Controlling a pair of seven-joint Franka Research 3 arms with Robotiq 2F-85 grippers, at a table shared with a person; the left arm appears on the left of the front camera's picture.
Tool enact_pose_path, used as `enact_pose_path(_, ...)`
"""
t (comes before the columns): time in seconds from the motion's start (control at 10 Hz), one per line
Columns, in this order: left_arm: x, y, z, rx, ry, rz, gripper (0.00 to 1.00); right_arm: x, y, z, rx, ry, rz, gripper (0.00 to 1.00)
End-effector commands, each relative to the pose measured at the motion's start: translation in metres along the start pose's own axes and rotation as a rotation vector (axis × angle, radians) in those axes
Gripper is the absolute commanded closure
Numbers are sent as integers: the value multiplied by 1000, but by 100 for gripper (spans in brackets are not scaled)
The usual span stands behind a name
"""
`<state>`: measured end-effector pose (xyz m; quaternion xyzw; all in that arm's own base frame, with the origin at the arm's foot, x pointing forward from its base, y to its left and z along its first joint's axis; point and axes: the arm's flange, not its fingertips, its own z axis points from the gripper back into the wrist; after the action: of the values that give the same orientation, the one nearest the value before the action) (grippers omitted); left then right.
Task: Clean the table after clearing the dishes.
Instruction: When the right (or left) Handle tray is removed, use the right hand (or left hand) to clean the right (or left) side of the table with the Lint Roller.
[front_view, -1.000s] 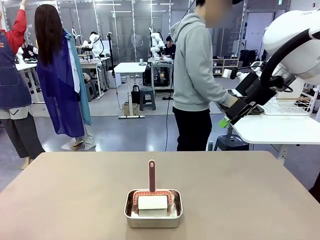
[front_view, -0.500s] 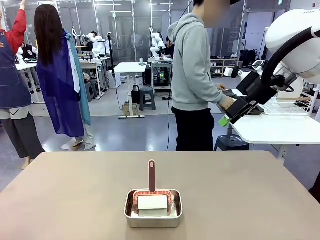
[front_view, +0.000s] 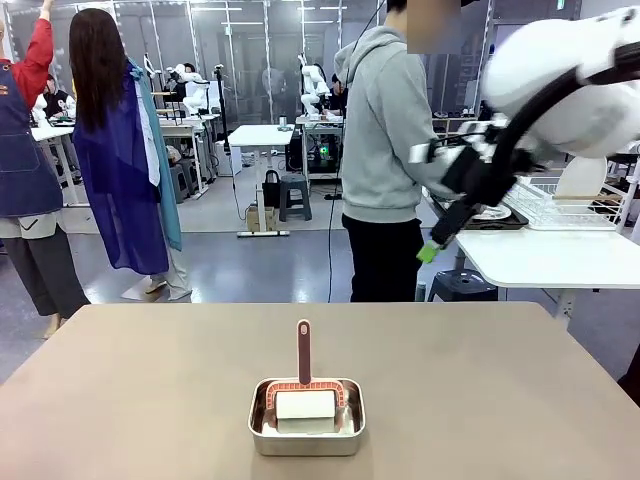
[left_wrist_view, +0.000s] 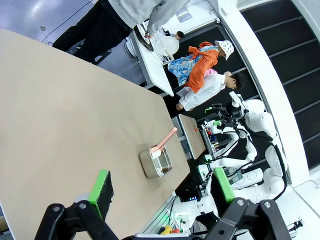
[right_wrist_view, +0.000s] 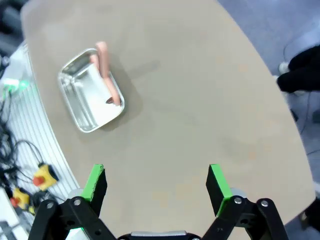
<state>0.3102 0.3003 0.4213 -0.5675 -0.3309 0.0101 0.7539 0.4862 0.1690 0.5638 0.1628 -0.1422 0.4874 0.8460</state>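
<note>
Seen from the front, the table is a broad slab with a plain matte beige-brown top and rounded corners. It takes up the lower half of the view, and its long axis runs left to right. From the right wrist camera the same top appears from above, bare apart from one cluster of things.

That cluster is a small rectangular steel pan near the table's near edge, about midway along it. In the pan lie a white block and a brush. The brush's reddish-pink handle sticks up out of the pan.

What can be made out of the dishes is a white plate on a dark tray. They sit on the smaller white table off to the right, beside a wire rack and partly behind the right arm.

A person in a grey hoodie stands beyond the far edge, turned toward that side table.

The right gripper is blurred and hangs in the air between the person and the side table. Its own camera shows the jaws spread wide with nothing between the green pads. The left gripper is high above the table, also gaping and empty, with the pan well beyond its fingers.
</note>
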Motion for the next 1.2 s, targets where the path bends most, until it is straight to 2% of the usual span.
enact_pose_path(0.0,-2,-4,4,-5,10,0,0,76,4,-29,35,218,185,0)
enact_pose_path(0.2,-2,-4,4,-5,10,0,0,134,29,-73,77,371,327,0)
enact_pose_path(0.4,-2,-4,4,-5,10,0,0,176,49,-104,101,456,419,0)
enact_pose_path(0.7,-2,-4,4,-5,10,0,0,218,76,-159,105,610,497,0)
enact_pose_path(0.9,-2,-4,4,-5,10,0,0,229,86,-181,123,638,494,0)
enact_pose_path(1.1,-2,-4,4,-5,10,0,0,228,90,-194,138,601,432,0)
